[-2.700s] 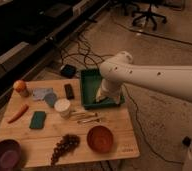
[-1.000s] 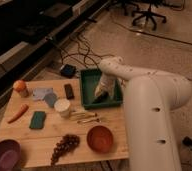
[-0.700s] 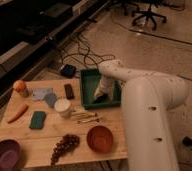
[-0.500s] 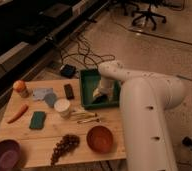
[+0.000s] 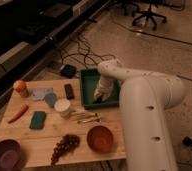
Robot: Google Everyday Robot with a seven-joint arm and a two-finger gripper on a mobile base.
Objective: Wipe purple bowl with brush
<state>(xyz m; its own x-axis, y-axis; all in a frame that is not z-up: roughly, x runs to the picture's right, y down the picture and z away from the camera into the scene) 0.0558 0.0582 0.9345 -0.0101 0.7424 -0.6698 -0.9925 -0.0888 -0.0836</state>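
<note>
Purple bowl (image 5: 6,156): located at the 7 o'clock corner of the wooden table (image 5: 44,135), well apart from the gripper. Gripper (image 5: 99,96): positioned low inside the green tray (image 5: 88,80) at 1 o'clock. It is clenched, not released. Orange-brown bowl (image 5: 100,138): 5 o'clock.

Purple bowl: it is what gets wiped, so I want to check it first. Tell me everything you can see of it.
The purple bowl is round, dark purple outside with a lighter violet inside, and looks empty. It stands upright on the wooden table, at the corner in the picture's lower left, partly cut off by the picture's edge. Nothing but the table touches it; the grapes lie apart to its right. The end effector is far from it, down in the green tray.
</note>
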